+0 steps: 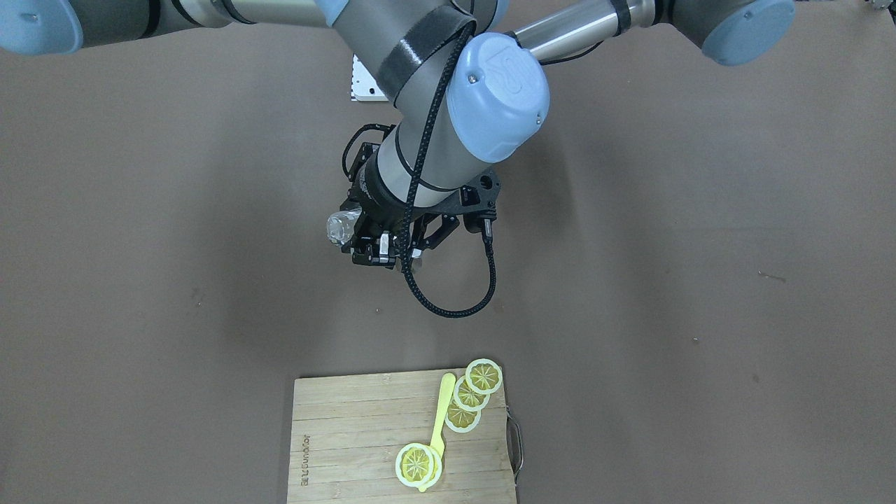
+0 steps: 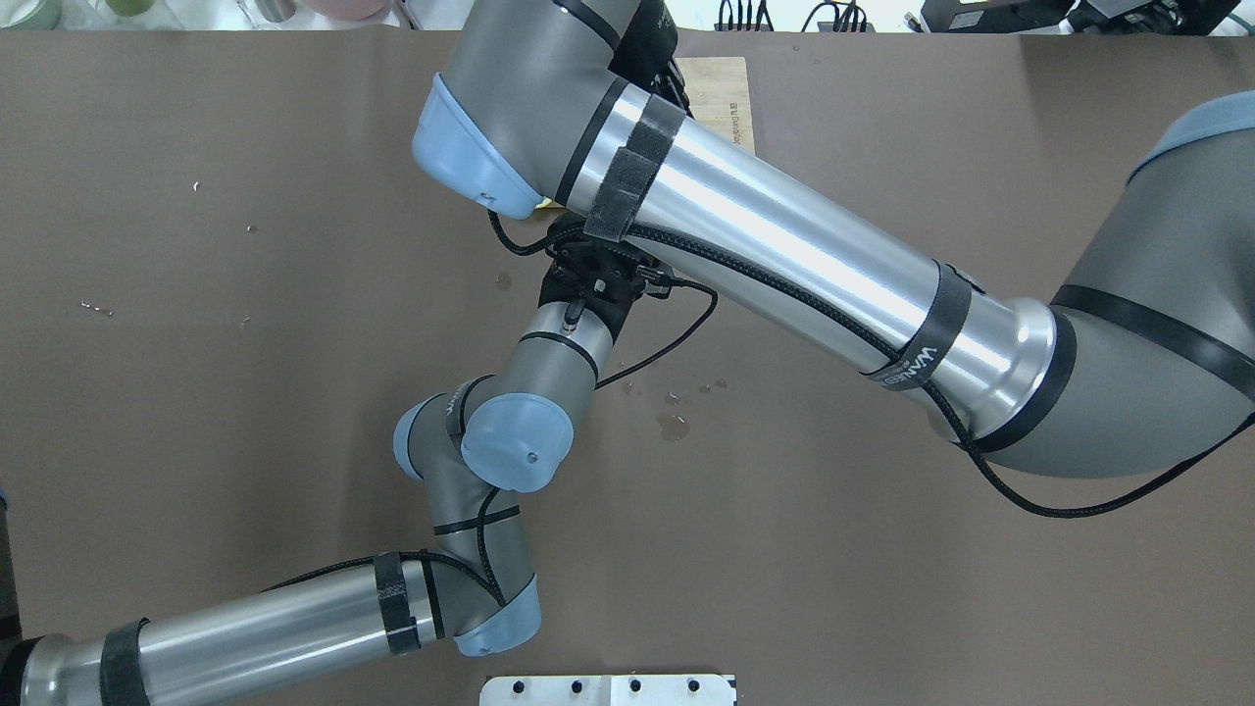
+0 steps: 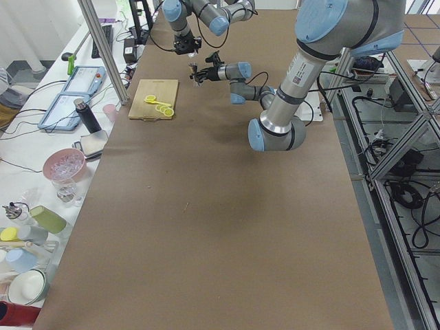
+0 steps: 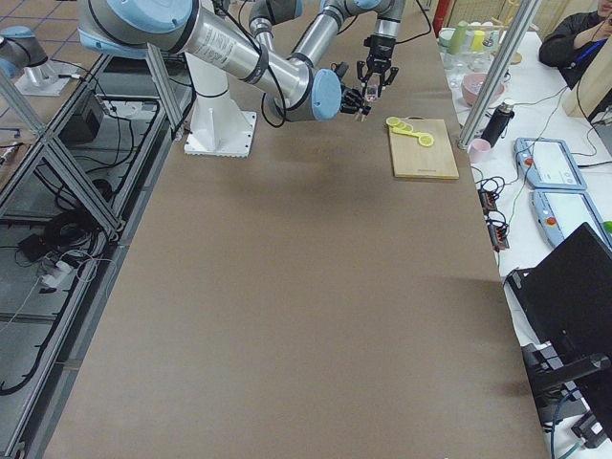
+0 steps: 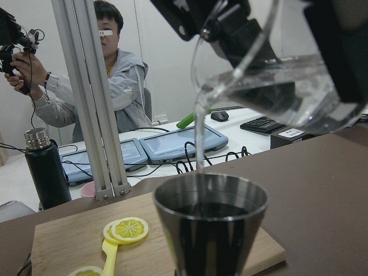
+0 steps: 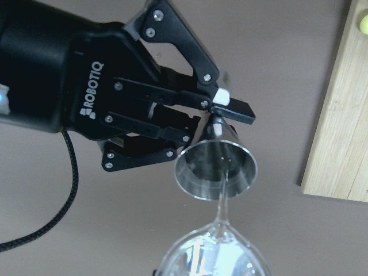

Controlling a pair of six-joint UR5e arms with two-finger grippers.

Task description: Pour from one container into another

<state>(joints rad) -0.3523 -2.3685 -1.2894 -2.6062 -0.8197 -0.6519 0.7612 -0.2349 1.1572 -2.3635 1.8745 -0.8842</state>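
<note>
over one brown table [image 1: 140,280], the right gripper [image 5: 293,52] clamps one clear glass [image 5: 276,92] between its jaws, tilted steeply; one thin stream [image 6: 223,192] falls from its lip into the one steel jigger [image 5: 210,230] just beneath; the left gripper [image 6: 216,118] pinches that jigger at its narrow waist, upright and clear of the table; nearby, one wooden board [image 1: 350,434] carries one yellow utensil [image 1: 441,413] and at least four lemon slices [image 1: 484,376]

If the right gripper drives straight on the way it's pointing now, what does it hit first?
Probably the jigger held in the left gripper, just below its tilted glass; then the table. Depth is unclear.
</note>
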